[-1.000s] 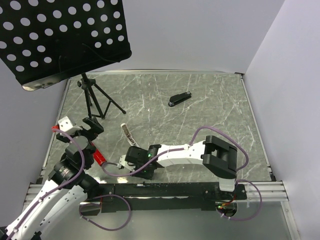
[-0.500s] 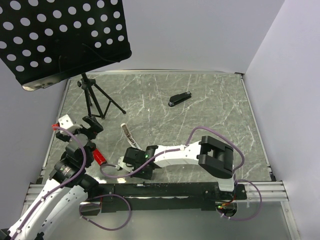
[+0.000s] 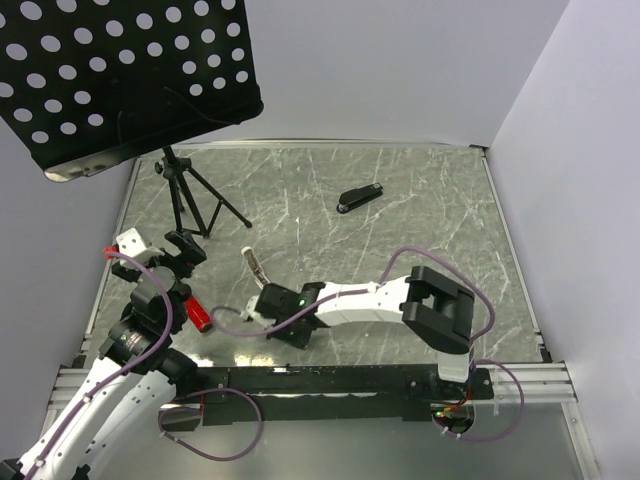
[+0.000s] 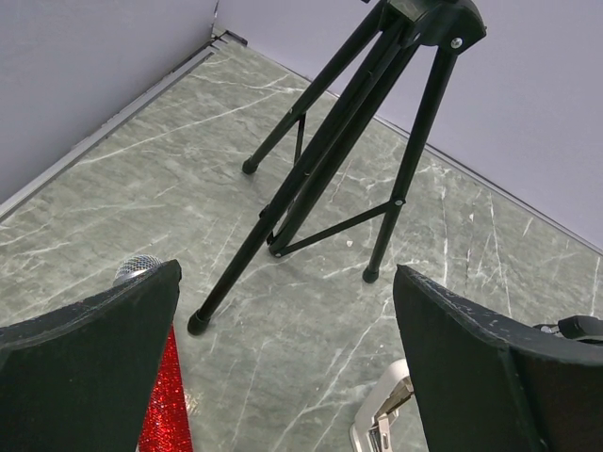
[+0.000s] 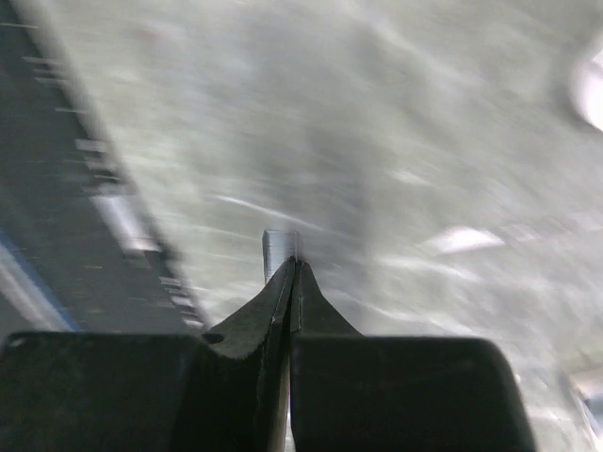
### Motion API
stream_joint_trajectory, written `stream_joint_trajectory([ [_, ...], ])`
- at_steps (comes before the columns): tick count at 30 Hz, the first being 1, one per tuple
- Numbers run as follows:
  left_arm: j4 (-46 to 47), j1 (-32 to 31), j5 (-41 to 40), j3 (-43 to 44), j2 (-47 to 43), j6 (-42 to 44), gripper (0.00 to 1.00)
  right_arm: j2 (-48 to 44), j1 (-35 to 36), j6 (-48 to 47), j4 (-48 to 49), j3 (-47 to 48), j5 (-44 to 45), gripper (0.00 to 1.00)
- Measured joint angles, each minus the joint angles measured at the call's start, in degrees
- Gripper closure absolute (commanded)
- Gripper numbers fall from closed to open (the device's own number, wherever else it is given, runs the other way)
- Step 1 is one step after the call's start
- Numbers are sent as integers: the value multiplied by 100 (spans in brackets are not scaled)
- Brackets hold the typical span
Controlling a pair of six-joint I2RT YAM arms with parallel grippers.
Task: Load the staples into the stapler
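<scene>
My right gripper (image 3: 256, 311) is shut on a small greyish strip of staples (image 5: 281, 252), which sticks out past the fingertips (image 5: 294, 273); the view is blurred. An opened silvery stapler (image 3: 254, 264) lies just beyond that gripper, and its end shows in the left wrist view (image 4: 379, 424). A shut black stapler (image 3: 360, 197) lies far back, in the middle. My left gripper (image 3: 185, 247) is open and empty (image 4: 287, 311), above the floor left of the silvery stapler. The pale printed box is not identifiable in view.
A black tripod (image 3: 185, 195) holding a perforated black board (image 3: 120, 70) stands at the back left, its legs right ahead of the left gripper (image 4: 320, 160). A red glittery object (image 3: 197, 312) lies beside the left fingers (image 4: 168, 400). Walls close both sides.
The right gripper has moved slightly toward the back, nearer the silvery stapler, with the staples in it. The left arm has barely shifted.
</scene>
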Motion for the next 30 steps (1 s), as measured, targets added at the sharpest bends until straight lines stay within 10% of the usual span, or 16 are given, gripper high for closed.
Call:
stream_joint_trajectory([
  [19, 2, 61, 61, 0, 0, 9, 1, -140, -431, 1088, -953, -94, 3792, 99],
  [30, 2, 85, 83, -2, 0, 9, 1, -315, -289, 1429, -953, -31, 3377, 56],
])
